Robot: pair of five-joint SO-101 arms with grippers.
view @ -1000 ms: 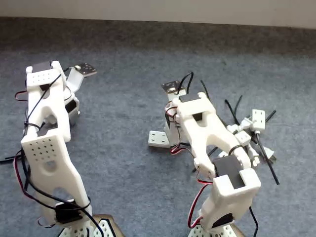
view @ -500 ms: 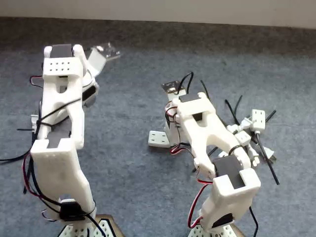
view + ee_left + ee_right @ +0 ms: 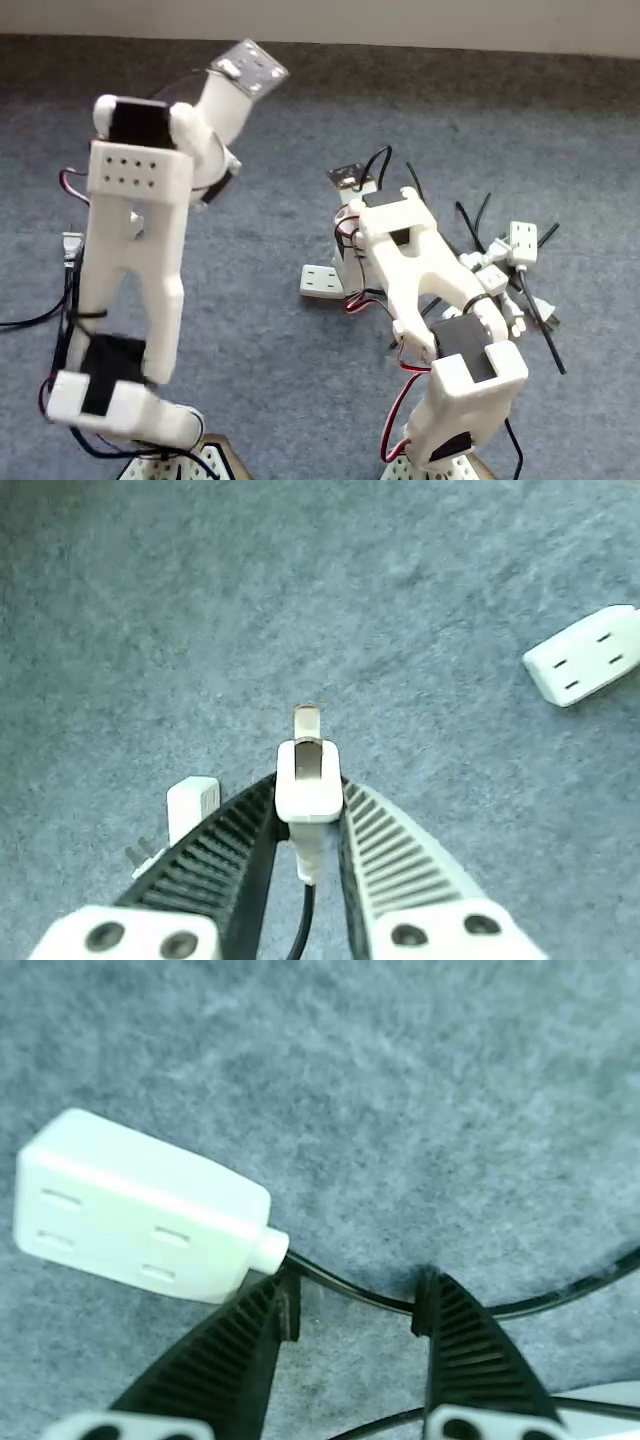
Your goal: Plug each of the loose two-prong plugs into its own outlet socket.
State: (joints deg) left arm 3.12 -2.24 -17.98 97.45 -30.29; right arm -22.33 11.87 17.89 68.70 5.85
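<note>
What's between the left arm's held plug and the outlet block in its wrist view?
Nothing visible. Bare carpet separates the held plug, in the left gripper, from the outlet block. A loose plug lies on the gripper's other side.

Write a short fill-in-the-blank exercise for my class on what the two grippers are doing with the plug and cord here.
For 1 and 2, write open or shut.
1. The left gripper is ____ on a white plug.
2. The right gripper is ____, with a cord running crosswise from one fingertip to the other.
3. That cord runs out of a white outlet block and is ____ in colour.
Missing words: shut; open; black.
</note>
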